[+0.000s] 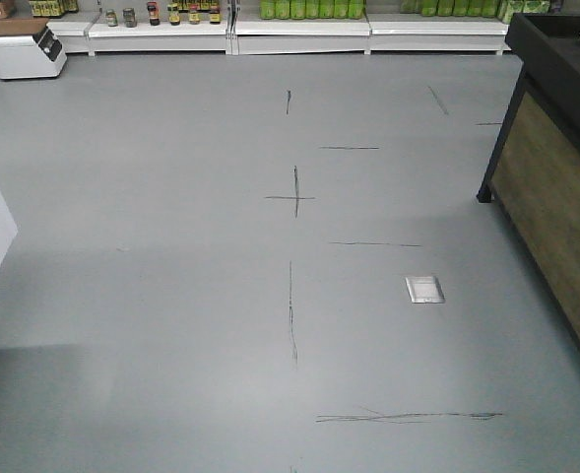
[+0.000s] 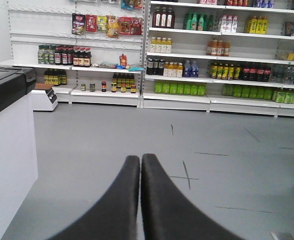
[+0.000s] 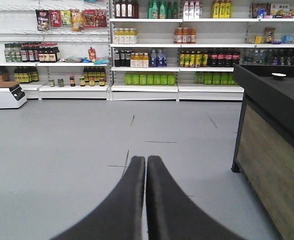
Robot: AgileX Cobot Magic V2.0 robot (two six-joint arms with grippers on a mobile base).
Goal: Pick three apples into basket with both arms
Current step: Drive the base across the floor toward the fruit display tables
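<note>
left gripper (image 2: 140, 159) is closed, fingers pressed together with nothing between them; right gripper (image 3: 146, 160) is the same, empty. both point out over a broad grey floor (image 1: 171, 296) marked with thin dark lines. the floor runs open to the shelves (image 2: 176, 95) along the far wall. a dark counter (image 3: 271, 150) edges the right side, a white cabinet (image 2: 7, 150) the left. where the apples and basket are cannot be told

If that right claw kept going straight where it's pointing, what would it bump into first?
Nothing close, it seems: the shut right gripper points over grey floor toward the far shelves of bottles. The dark counter stands off to the side. Depth is hard to judge.
</note>
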